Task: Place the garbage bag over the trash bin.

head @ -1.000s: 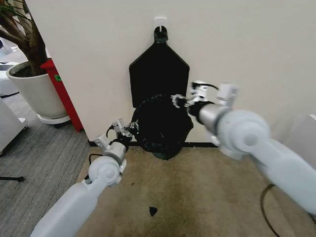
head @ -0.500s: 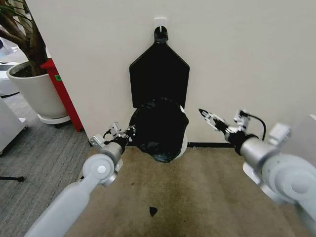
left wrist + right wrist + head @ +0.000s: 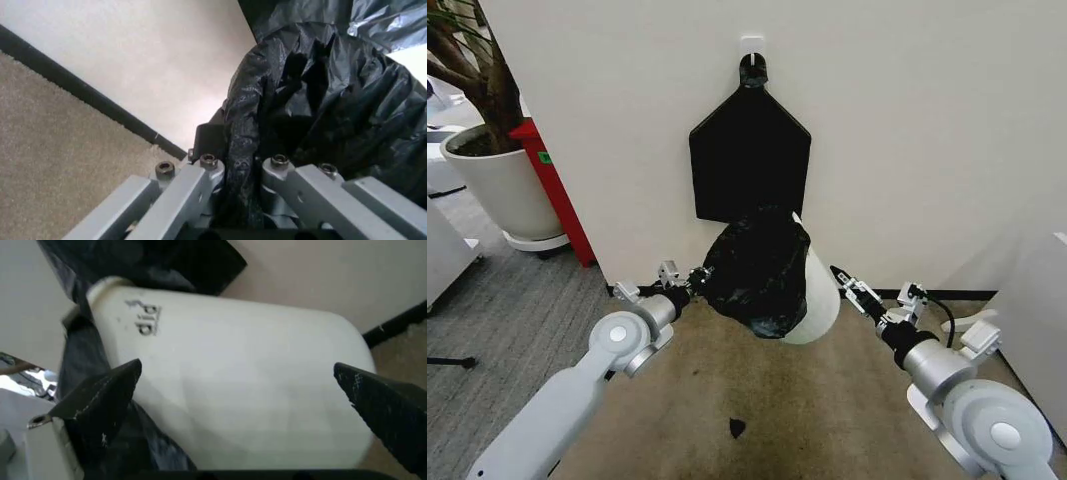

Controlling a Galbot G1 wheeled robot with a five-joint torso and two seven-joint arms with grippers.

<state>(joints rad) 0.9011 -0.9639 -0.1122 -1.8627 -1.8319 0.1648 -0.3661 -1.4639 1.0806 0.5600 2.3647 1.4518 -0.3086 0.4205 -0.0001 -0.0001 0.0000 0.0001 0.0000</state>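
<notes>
The garbage bag (image 3: 755,268), crinkled glossy black, is stretched over the mouth of the trash bin (image 3: 824,300), which leans against the wall with its white side showing to the right. My left gripper (image 3: 691,279) is shut on the bag's left edge. In the left wrist view the bag's folded rim (image 3: 320,100) is pinched between the fingers (image 3: 193,185). My right gripper (image 3: 848,287) is open just right of the bin. In the right wrist view its dark fingertips (image 3: 100,400) stand on either side of the bin's white wall (image 3: 233,365), apart from it, with the bag (image 3: 133,260) at the rim.
A flat black bundle (image 3: 749,160) hangs from a wall hook above the bin. A large white plant pot (image 3: 497,190) and a red panel (image 3: 555,195) stand at the left. A small black scrap (image 3: 737,428) lies on the tan carpet. A white unit (image 3: 1037,300) is at the right.
My right gripper has let go of the bag's upper right edge and drawn back down to the right. The bin has tipped, showing its white side. The left gripper still holds the bag.
</notes>
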